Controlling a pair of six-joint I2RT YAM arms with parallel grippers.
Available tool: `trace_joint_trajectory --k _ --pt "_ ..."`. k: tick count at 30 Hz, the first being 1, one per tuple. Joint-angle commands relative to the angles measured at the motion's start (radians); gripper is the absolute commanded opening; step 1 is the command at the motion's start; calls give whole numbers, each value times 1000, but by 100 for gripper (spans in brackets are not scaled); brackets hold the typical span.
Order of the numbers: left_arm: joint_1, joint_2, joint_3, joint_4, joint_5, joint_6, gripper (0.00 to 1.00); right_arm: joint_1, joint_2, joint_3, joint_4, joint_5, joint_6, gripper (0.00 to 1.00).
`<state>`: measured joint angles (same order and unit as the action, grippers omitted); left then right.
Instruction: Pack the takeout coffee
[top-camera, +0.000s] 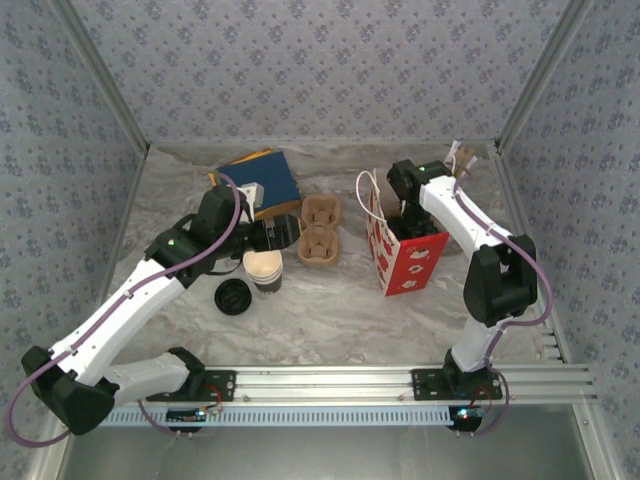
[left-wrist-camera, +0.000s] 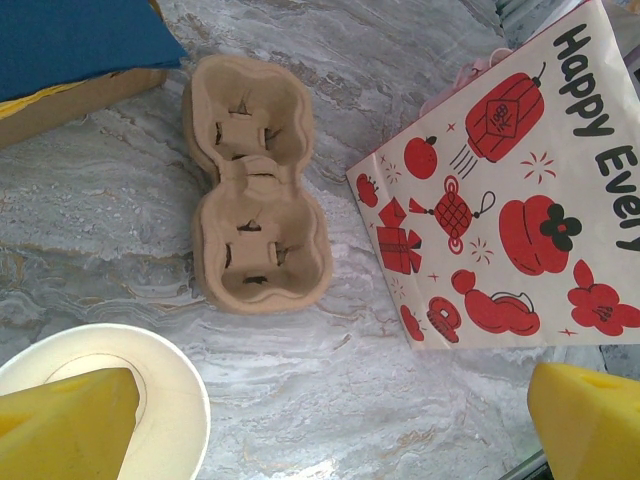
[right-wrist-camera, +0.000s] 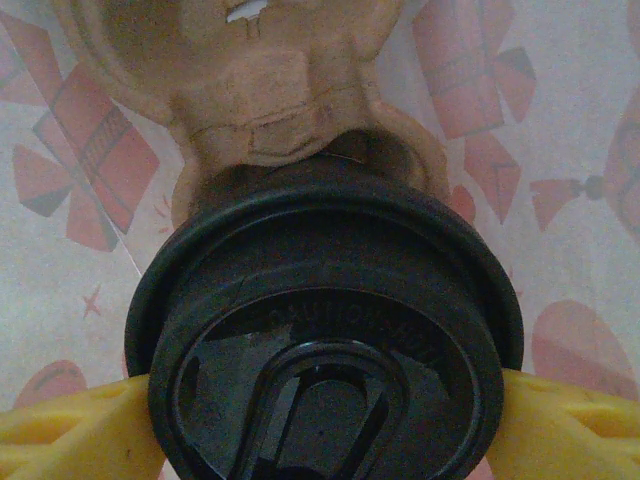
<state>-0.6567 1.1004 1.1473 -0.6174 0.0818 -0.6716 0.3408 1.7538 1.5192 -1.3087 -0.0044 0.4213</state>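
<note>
Landmark, top view: paper bag (top-camera: 405, 258), red and white, standing upright on the worktop (top-camera: 330, 320) with its mouth open.
Right arm, top view: reaches down into the bag mouth; the right jaws are hidden inside the bag here.
Cup carrier (top-camera: 320, 232), top view: two-cell pulp tray, just left of the bag.
Cup stack (top-camera: 263, 272), top view: lidless paper cups, left of the bag beyond the carrier.
Loose lid (top-camera: 232, 296), top view: black, flat on the worktop, farther left of the bag than the stack.
Blue box (top-camera: 262, 180), top view: left of the bag, toward the rear wall.
Left jaws, left wrist view: open wide; yellow fingers (left-wrist-camera: 70, 420) stand at the two lower corners, one over the cream cup mouth (left-wrist-camera: 150, 370).
Bag, left wrist view: printed face (left-wrist-camera: 500, 200) to the right of the carrier (left-wrist-camera: 255, 200), apart from it.
Takeout coffee (right-wrist-camera: 320, 350), right wrist view: inside the bag, black lid up, seated in an inner carrier (right-wrist-camera: 260, 80) of brown pulp.
Right jaws, right wrist view: closed on the lid rim; yellow fingers (right-wrist-camera: 70, 430) press against its opposite sides.
</note>
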Motion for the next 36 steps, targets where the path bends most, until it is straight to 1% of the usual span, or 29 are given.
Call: trace_joint_trajectory --k 1,36 --pt "-8 -14 20 -2 -5 -7 100 9 8 -13 -47 -8 16 82" --pt "-9 -13 13 1 -7 -7 100 17 -1 -13 -52 -1 24 88"
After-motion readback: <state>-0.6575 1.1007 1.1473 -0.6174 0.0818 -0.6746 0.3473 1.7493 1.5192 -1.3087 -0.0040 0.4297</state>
